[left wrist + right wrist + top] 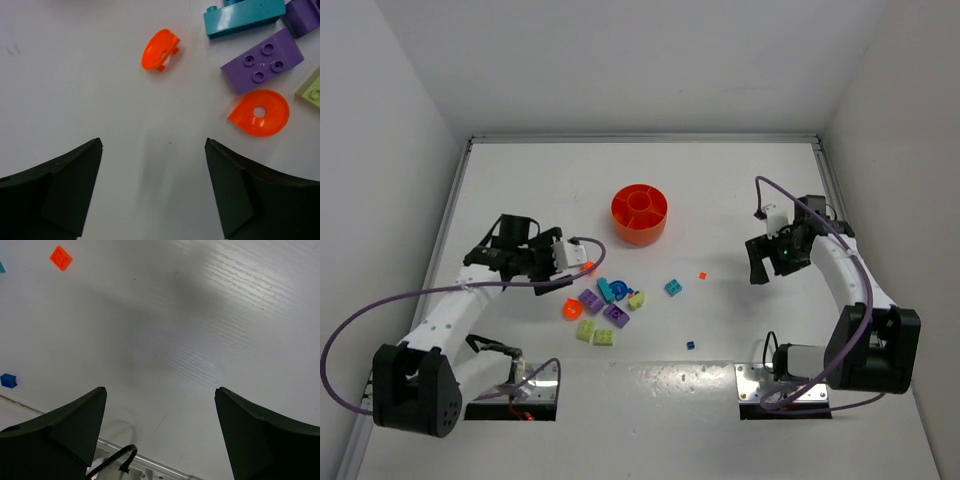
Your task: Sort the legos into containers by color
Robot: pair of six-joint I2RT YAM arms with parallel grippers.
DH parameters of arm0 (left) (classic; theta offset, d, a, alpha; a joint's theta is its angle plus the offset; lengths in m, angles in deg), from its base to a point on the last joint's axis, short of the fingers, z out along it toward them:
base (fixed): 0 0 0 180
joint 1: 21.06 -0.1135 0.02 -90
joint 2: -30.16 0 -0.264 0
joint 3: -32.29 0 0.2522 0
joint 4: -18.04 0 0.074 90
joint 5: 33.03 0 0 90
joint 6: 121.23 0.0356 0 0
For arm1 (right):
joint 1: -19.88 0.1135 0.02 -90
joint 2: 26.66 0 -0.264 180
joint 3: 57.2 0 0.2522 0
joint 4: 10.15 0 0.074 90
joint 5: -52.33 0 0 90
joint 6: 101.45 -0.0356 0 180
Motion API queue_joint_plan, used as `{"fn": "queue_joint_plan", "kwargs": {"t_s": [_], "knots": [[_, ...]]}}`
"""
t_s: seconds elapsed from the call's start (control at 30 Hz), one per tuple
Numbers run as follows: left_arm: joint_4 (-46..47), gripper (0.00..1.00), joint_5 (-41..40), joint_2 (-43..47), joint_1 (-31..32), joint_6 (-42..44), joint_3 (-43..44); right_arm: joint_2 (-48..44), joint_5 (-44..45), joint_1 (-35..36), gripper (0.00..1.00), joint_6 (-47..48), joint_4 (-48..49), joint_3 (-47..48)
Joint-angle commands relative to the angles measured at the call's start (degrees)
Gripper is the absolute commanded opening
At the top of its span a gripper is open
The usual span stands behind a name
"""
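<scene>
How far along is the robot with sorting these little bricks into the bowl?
Barely started. Done: nothing; the orange bowl looks empty from above. In hand: nothing; the left pincer and right pincer both gape empty, the left near an orange curved piece. Left: every brick, among them the purple brick, teal brick, tiny orange tile and tiny blue brick, all loose on the table.
</scene>
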Motion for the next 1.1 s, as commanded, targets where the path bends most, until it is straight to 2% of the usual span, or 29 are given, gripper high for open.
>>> {"fn": "queue_joint_plan", "kwargs": {"t_s": [0.0,0.1,0.27,0.47,0.7,1.07], "knots": [[5.12,0.85,2.18,-3.57,2.30,10.99,-0.17,1.67,-1.72,0.31,0.89,-1.65,0.21,3.29],[4.42,0.75,3.66,-8.13,2.84,14.05,1.24,2.90,-2.25,0.31,0.88,-2.17,-0.32,3.82],[4.42,0.75,6.23,-10.87,3.98,18.80,1.24,4.13,-2.25,0.31,0.86,-2.18,-0.84,4.87],[4.95,0.64,8.60,-15.18,5.04,21.97,2.90,5.89,-2.25,0.31,0.86,-2.18,-1.37,4.88],[7.66,0.64,9.13,-18.52,8.20,20.66,3.96,7.65,-2.25,0.31,0.84,-2.18,-1.90,5.40],[10.12,0.48,7.90,-22.30,11.36,17.94,4.49,8.70,-1.72,0.31,0.83,-2.18,-1.90,5.40]]}}
